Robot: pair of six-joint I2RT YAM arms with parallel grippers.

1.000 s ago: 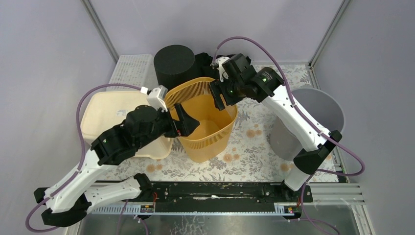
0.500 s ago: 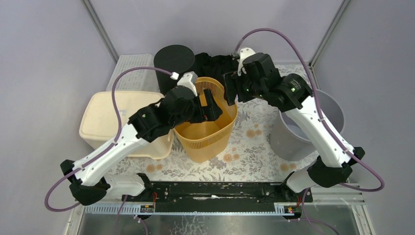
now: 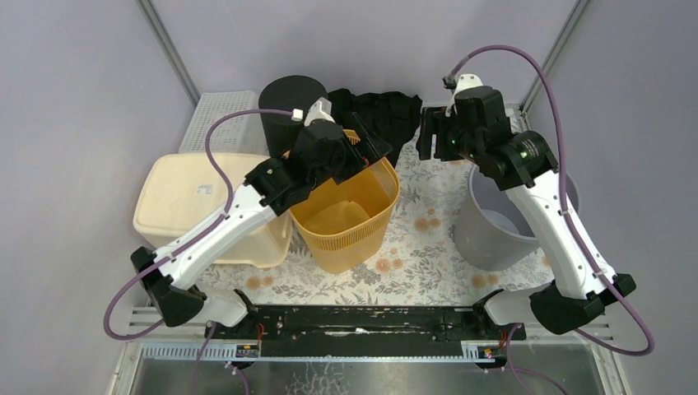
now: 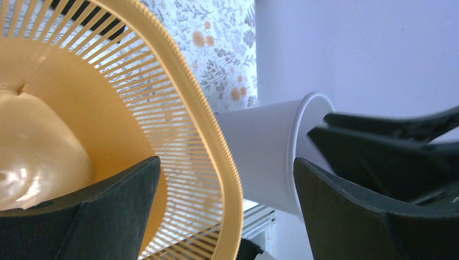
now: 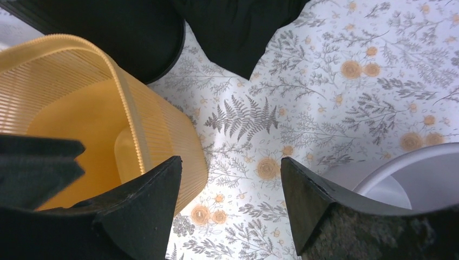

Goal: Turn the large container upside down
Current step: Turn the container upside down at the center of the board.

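Floral tablecloth (image 3: 428, 247) carries the upright yellow basket (image 3: 346, 222) at centre. Left gripper (image 4: 226, 162), jaws apart, straddles its 12 o'clock rim. Right gripper (image 5: 230, 162), jaws apart and empty, hovers at the basket's 2 o'clock.

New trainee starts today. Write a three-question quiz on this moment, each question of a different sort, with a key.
1. True or false: the yellow slatted basket stands with its opening up.
2. Which gripper straddles the basket's rim? A) left gripper B) right gripper C) neither
3. Fill in: the right gripper hangs open over the ____.
Key: 1 true; 2 A; 3 floral tablecloth.
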